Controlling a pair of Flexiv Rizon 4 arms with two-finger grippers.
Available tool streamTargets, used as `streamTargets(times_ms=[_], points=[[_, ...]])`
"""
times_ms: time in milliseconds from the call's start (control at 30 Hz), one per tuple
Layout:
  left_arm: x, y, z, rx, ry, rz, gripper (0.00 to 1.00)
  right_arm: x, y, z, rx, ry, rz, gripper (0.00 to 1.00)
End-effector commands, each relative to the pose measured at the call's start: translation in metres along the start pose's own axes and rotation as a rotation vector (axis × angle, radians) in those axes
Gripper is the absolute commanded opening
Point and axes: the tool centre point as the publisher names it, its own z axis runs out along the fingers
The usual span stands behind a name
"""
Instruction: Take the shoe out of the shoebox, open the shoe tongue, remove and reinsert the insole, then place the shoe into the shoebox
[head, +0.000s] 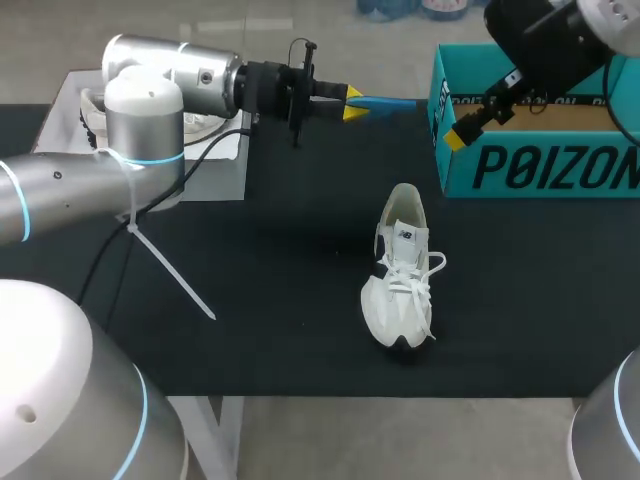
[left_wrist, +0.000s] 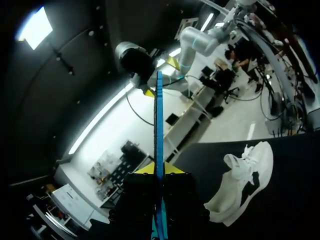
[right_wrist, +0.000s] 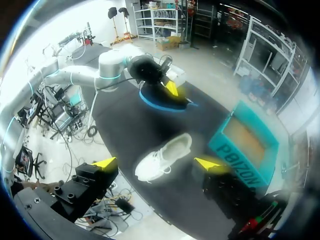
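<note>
White lace-up sneaker (head: 403, 270) is out of the box, sitting upright on its sole on the black table top (head: 270, 300). The toe points at the near edge and the heel faces the box. It's got dark patches at the toe and along the side, white laces, and the tongue is standing up.

The blue insole (head: 387, 102) is out too. The left gripper (head: 352, 103) is clamped on it, thin edge up, with the tip poking toward the teal shoebox (head: 540, 165).

The shoebox is open at the far right, a bit behind the sneaker and not touching it.

The right gripper (right_wrist: 156, 163) is up over the box corner, fingers spread wide, holding nothing.
</note>
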Motion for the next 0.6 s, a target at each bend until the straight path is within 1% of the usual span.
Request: streamTargets(times_ms=[33, 367, 467, 533, 567, 600], points=[[0.000, 0.000, 0.000, 0.001, 0.000, 0.001, 0.00, 0.000, 0.001, 0.002, 0.002, -0.001, 0.002, 1.00], [0.000, 0.000, 0.000, 0.001, 0.000, 0.001, 0.00, 0.000, 0.001, 0.002, 0.002, -0.001, 0.002, 1.00], [0.014, -0.004, 0.003, -0.032, 0.045, 0.210, 0.00, 0.000, 0.001, 0.002, 0.002, -0.001, 0.002, 1.00], [0.021, -0.006, 0.003, -0.032, 0.049, 0.309, 0.00, 0.000, 0.001, 0.002, 0.002, -0.001, 0.002, 1.00], [0.024, -0.008, 0.003, -0.054, 0.088, 0.360, 0.00, 0.000, 0.001, 0.002, 0.002, -0.001, 0.002, 1.00], [0.027, -0.009, 0.003, -0.039, 0.083, 0.399, 0.00, 0.000, 0.001, 0.002, 0.002, -0.001, 0.002, 1.00]])
